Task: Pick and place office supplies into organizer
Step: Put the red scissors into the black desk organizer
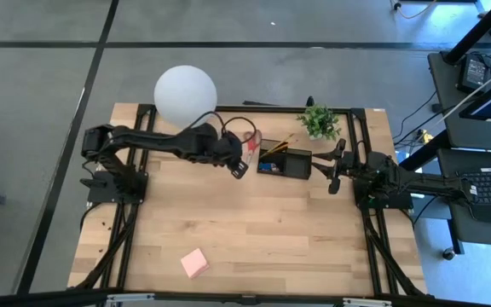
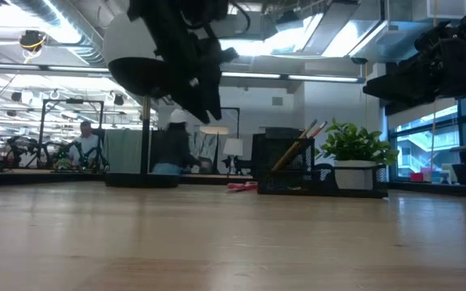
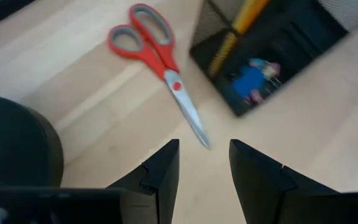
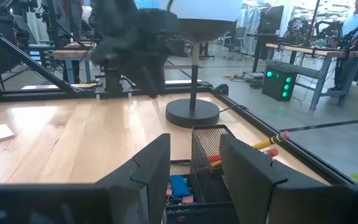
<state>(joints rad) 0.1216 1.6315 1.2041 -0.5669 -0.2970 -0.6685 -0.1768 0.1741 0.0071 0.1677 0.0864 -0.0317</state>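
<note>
**Scissors lie loose beside the organizer**

We see the left gripper (image 3: 204,168) hanging open and empty above the scissors (image 3: 160,68), which lie on the tabletop near its back edge, just beside the organizer (image 1: 284,160). The right gripper (image 4: 194,165), open and empty, hovers at the organizer's other side. A lamp (image 1: 185,95) and a plant (image 1: 320,121) crowd that back edge; a sticky pad (image 1: 195,263) lies near the front edge.

The right claw (image 4: 194,165) hangs open over the mesh organizer (image 4: 209,149) (2 pencils (image 4: 267,144) inside), lamp base (image 4: 192,114) beyond.

You've got a wooden table (image 1: 254,230) w/ the black organizer (image 1: 285,161) at the far edge, red-handled scissors (image 3: 160,62) flat just beside it. Lamp base (image 4: 192,114) & potted plant (image 1: 320,122) sit at the far edge too. Pink sticky-note pad (image 1: 195,263) lies well apart, near the front edge.
</note>
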